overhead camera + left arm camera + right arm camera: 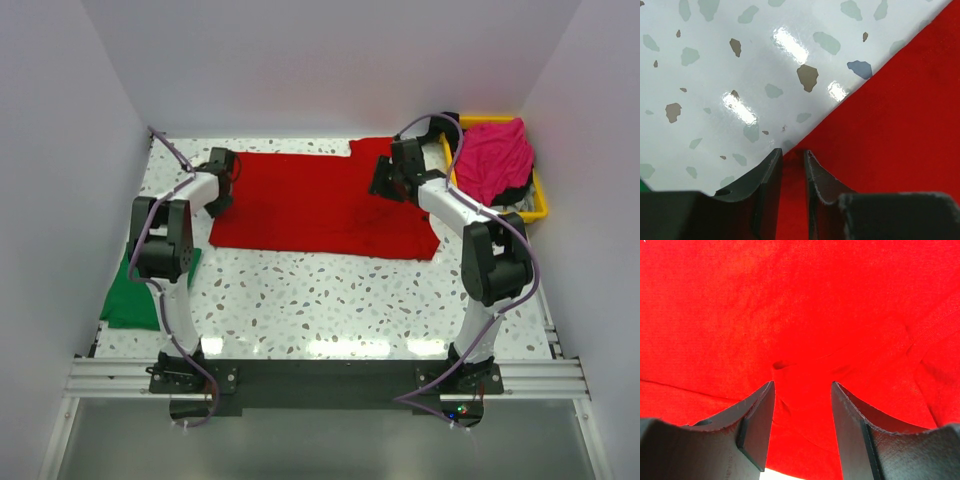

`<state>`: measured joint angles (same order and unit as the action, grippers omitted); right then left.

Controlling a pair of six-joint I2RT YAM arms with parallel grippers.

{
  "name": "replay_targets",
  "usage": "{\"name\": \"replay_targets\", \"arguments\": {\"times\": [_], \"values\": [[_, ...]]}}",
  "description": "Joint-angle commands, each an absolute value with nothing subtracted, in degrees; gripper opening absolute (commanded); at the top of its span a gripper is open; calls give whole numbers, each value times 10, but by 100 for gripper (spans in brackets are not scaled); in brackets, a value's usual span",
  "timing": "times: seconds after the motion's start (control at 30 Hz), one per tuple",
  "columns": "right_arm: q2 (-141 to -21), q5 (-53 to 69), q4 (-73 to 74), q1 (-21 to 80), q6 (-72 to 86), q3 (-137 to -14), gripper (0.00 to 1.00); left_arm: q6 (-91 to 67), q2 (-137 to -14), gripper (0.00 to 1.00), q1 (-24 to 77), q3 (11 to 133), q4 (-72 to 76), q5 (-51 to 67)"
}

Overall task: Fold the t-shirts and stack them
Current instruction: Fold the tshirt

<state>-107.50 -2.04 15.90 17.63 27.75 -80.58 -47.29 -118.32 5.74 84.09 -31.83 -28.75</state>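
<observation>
- A speckled white counter (330,300) is seen from above.
- A red t-shirt (310,205) is spread flat between the two tools.
- A pink t-shirt (492,158) is heaped in a yellow tray (538,205) just outside the right tool.
- A green t-shirt (128,295) is lying on the near side of the left tool.
- The left tool (792,157) is narrowed on the red shirt's edge.
- The right tool (802,390) is half open above a red fold.

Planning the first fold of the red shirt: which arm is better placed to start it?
Left, probably: the left gripper is part open at the red t-shirt's edge; the right gripper sits mid-cloth.
</observation>
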Motion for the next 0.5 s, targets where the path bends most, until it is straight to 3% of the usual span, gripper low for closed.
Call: {"name": "replay_targets", "arguments": {"times": [0.0, 0.47], "values": [[-1076, -24, 150, 178, 268, -817, 53, -468, -1194, 28, 61, 862, -315, -298], [-1082, -18, 148, 178, 270, -817, 52, -469, -1159, 25, 61, 840, -313, -297]]}}
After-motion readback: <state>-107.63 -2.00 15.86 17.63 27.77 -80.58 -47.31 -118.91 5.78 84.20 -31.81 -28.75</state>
